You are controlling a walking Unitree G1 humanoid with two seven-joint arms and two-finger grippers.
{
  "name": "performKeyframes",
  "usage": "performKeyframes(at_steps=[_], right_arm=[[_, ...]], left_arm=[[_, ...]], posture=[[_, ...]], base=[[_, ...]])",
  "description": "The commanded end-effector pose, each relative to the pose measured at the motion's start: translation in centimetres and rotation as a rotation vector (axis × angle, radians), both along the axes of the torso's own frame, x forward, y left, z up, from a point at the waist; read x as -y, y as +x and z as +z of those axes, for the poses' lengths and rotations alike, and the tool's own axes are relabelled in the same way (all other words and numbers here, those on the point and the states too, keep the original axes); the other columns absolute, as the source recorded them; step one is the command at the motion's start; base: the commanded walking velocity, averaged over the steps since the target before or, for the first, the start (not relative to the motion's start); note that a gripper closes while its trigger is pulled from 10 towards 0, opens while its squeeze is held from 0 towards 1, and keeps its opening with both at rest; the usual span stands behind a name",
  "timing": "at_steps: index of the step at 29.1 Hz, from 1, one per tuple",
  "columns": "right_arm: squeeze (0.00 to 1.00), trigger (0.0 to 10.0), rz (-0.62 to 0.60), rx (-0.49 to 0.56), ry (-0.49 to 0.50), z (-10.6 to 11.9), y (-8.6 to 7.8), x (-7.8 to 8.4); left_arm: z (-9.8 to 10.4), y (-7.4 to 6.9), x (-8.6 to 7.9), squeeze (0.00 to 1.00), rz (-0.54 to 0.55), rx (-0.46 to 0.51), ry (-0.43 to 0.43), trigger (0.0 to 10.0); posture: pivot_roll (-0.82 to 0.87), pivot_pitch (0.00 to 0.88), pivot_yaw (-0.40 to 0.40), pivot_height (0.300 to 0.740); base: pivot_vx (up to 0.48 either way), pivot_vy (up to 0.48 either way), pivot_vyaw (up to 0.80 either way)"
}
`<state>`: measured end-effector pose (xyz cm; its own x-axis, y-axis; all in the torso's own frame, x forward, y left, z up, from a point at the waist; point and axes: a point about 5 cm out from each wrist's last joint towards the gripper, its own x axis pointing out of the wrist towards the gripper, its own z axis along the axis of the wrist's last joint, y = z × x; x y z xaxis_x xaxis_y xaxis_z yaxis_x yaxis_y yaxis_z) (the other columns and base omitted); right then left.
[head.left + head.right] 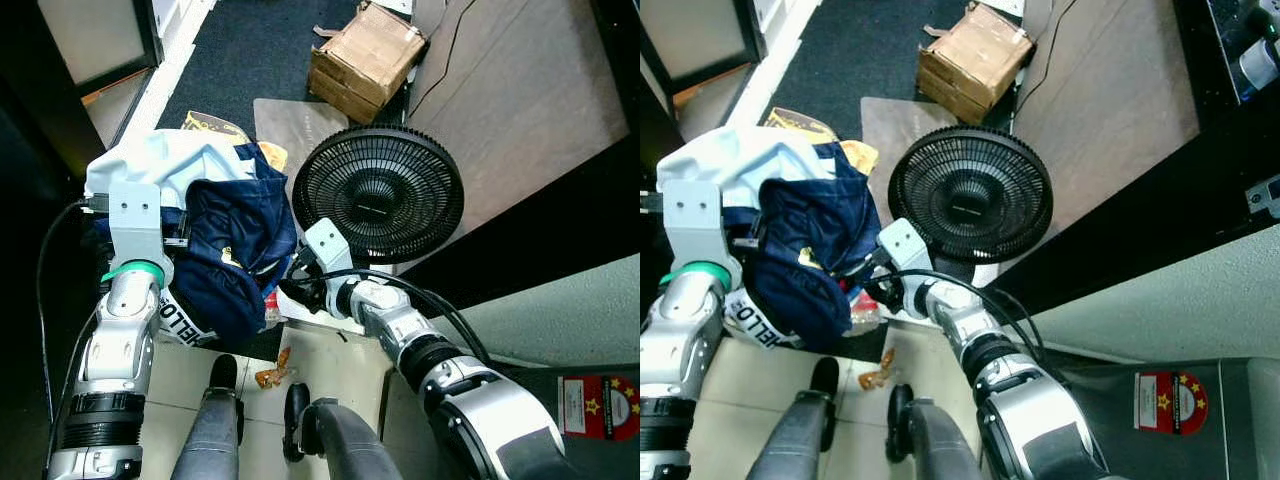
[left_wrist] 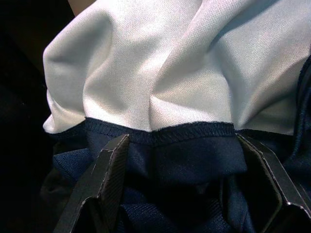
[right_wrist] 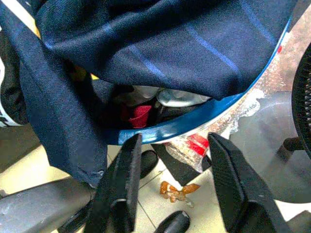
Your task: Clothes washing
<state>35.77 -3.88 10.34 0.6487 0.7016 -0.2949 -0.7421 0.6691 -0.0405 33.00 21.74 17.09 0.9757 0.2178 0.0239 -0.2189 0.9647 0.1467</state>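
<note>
A heap of clothes fills a basket on the floor: a navy garment (image 1: 235, 245) lies over a white one (image 1: 165, 160). My left gripper (image 2: 189, 191) is pushed into the heap, open, its fingers (image 2: 109, 179) standing on either side of the navy hem where it meets the white cloth (image 2: 184, 73). My right gripper (image 3: 175, 189) is open at the heap's right side, just short of the basket's blue rim (image 3: 194, 121), with nothing between its fingers. Navy fabric (image 3: 160, 43) hangs over that rim. In the left eye view the right gripper (image 1: 288, 290) sits beside the navy garment.
A black floor fan (image 1: 378, 195) stands close to the right of the basket, touching distance from my right arm. A cardboard box (image 1: 365, 55) lies farther back. A crumpled snack wrapper (image 1: 272, 372) rests on the tiles by my feet. Dark counter edge runs along the right.
</note>
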Motion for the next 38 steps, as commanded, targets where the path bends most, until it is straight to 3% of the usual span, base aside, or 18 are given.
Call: performKeyframes(at_steps=[1,12,15,18,19,20,21,22,25,26,27,28,30,33,35,36,38], right_arm=[[0.00,0.0,-0.023,-0.056,-0.016,-1.5,-0.5,0.9],[0.00,0.0,-0.043,-0.024,0.042,-0.1,0.2,0.9],[0.00,0.0,-0.120,0.069,0.134,2.7,1.7,1.7],[0.00,0.0,-0.144,0.104,0.167,3.7,2.2,2.0],[0.00,4.2,-0.171,0.155,0.211,5.2,2.7,2.5],[0.00,10.0,-0.196,0.224,0.253,6.8,3.1,3.1],[0.00,10.0,-0.196,0.224,0.253,6.8,3.1,3.1],[0.00,10.0,-0.214,0.288,0.288,8.1,3.3,3.7],[0.00,10.0,-0.214,0.288,0.288,8.1,3.3,3.7],[0.00,10.0,-0.240,0.366,0.322,9.5,3.2,4.6],[0.00,10.0,-0.240,0.366,0.322,9.5,3.2,4.6],[0.00,10.0,-0.293,0.439,0.328,10.1,2.6,6.1],[0.00,10.0,-0.413,0.527,0.314,10.3,1.4,8.7],[0.00,10.0,-0.440,0.539,0.308,10.2,1.2,9.2],[0.00,10.0,-0.500,0.544,0.312,9.9,0.9,10.1],[0.00,10.0,-0.585,0.537,0.321,9.2,0.2,11.4],[0.00,10.0,-0.609,0.532,0.324,8.8,-0.1,11.7]], left_arm=[[-1.2,-0.4,0.1,0.00,0.000,-0.047,-0.010,10.0],[-1.3,-0.3,0.3,0.00,-0.002,-0.050,-0.015,10.0],[-1.1,0.0,0.3,0.00,-0.006,-0.046,-0.013,10.0],[-1.0,0.1,0.4,0.00,-0.009,-0.043,-0.012,10.0],[-0.8,0.3,0.5,0.00,-0.019,-0.036,-0.011,10.0],[-0.3,0.5,0.7,0.00,-0.039,-0.021,-0.007,10.0],[-0.3,0.5,0.7,0.00,-0.039,-0.021,-0.007,10.0],[0.3,0.5,1.1,0.00,-0.063,0.000,-0.002,10.0],[0.3,0.5,1.1,0.00,-0.063,0.000,-0.002,10.0],[1.3,0.3,1.7,0.00,-0.097,0.033,-0.005,10.0],[1.3,0.3,1.7,0.00,-0.097,0.033,-0.005,10.0],[2.5,0.0,3.0,0.00,-0.165,0.074,-0.008,10.0],[4.1,-0.7,5.2,0.00,-0.286,0.131,-0.001,10.0],[4.3,-0.8,5.6,0.00,-0.311,0.140,0.002,10.0],[4.5,-0.7,6.2,0.00,-0.341,0.152,0.012,10.0],[4.5,-0.3,6.7,0.00,-0.367,0.160,0.025,10.0],[4.5,-0.1,6.9,0.00,-0.369,0.162,0.026,10.0]], posture=[[0.05,0.414,-0.209,0.740],[0.05,0.407,-0.204,0.740],[0.05,0.378,-0.189,0.740],[0.05,0.373,-0.186,0.740],[0.05,0.349,-0.172,0.740],[0.04,0.314,-0.154,0.740],[0.04,0.314,-0.154,0.740],[0.04,0.307,-0.151,0.740],[0.04,0.307,-0.151,0.740],[0.03,0.262,-0.130,0.740],[0.03,0.262,-0.130,0.740],[0.03,0.199,-0.092,0.740],[0.02,0.174,-0.074,0.740],[0.02,0.174,-0.074,0.740],[0.00,0.136,-0.053,0.740],[-0.01,0.106,-0.042,0.740],[-0.01,0.106,-0.042,0.740]], base=[[0.000,0.000,0.00],[0.000,0.000,0.00],[0.000,0.000,0.00],[0.000,0.000,0.00],[0.000,0.000,0.00],[0.000,0.000,0.00],[0.000,0.000,0.00],[0.000,0.000,0.00],[0.000,0.000,0.00],[0.000,0.000,0.00],[0.000,0.000,0.00],[0.000,0.000,0.00],[0.000,0.000,0.00],[0.000,0.000,0.00],[0.000,0.000,0.00],[0.000,0.000,0.00],[0.000,0.000,0.00]])
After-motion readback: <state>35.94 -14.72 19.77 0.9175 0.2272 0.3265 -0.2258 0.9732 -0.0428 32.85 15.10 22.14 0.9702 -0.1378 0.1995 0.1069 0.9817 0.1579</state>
